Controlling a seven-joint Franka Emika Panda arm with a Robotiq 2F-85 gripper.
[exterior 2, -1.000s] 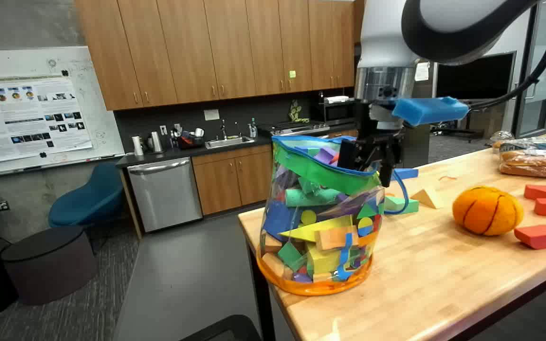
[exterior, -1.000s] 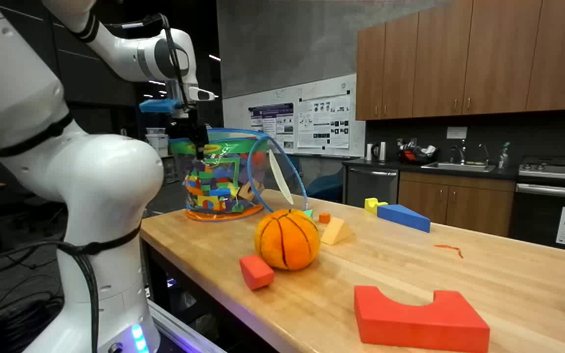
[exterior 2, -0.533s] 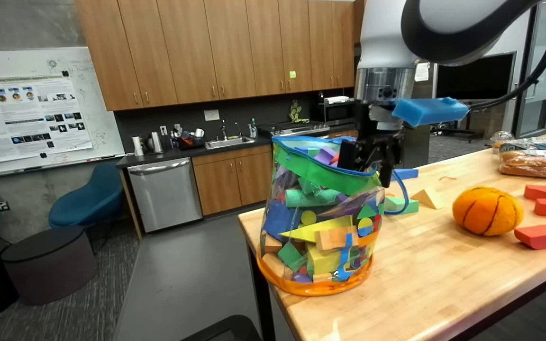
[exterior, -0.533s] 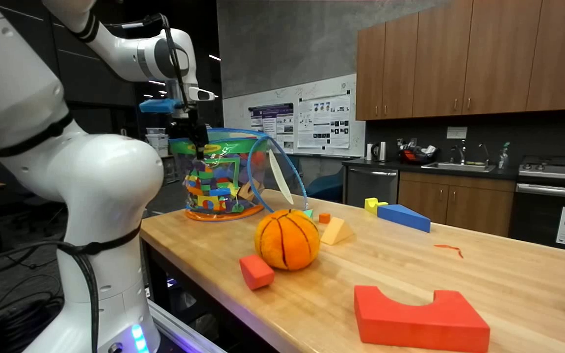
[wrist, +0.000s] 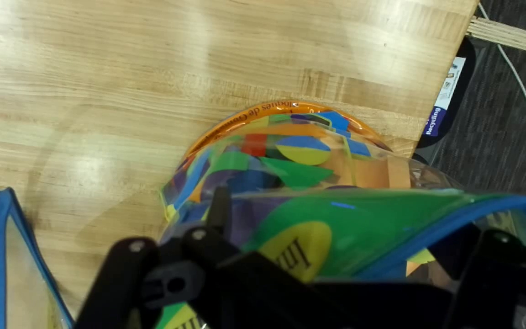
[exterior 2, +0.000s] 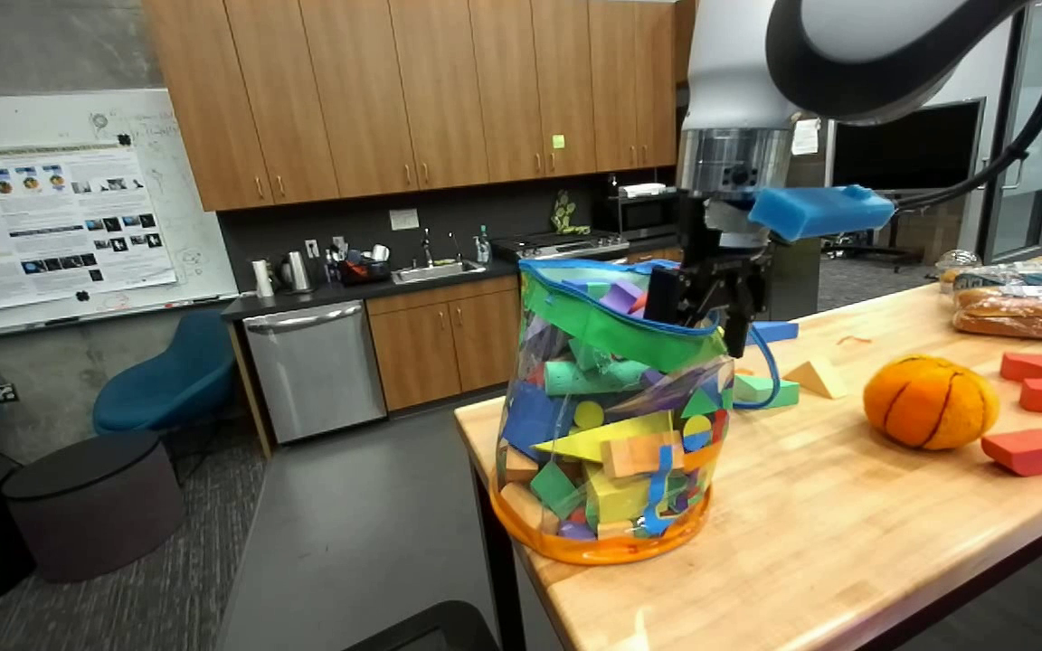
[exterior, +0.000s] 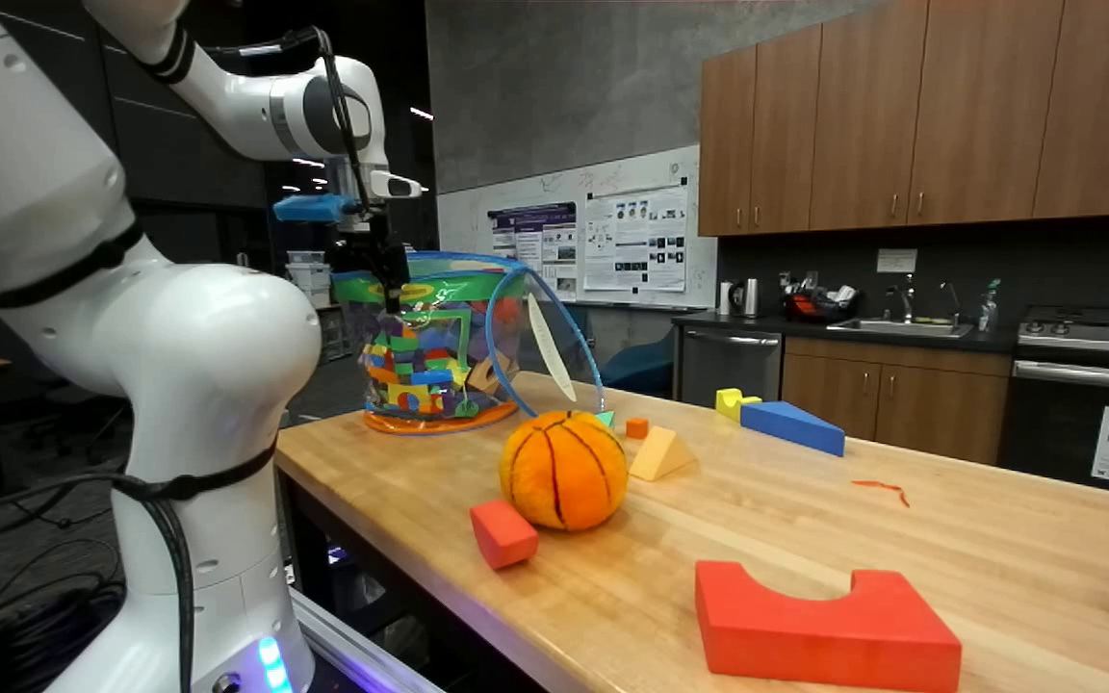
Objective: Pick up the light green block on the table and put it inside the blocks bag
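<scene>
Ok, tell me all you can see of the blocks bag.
The blocks bag, seemingly clear plastic, has a green band with yellow ovals, a blue rim and an orange base. It stands upright on the table, near one end, holding many multicoloured blocks. Its clear, blue-edged lid hangs open. The open claw straddles its rim; contact is unclear.

In an exterior view you look from close beside the arm (exterior: 218, 332), slightly down and along the tabletop (exterior: 776, 515), the blocks bag (exterior: 453, 287) at its far end; in an exterior view you look from off that end, the bag near, the orange ball (exterior 2: 930, 402) farther back; both exterior views share bag, ball and cabinets (exterior 2: 358, 108); your wrist view faces steeply down past the hand (wrist: 337, 225) onto bag and tabletop, close up.
</scene>
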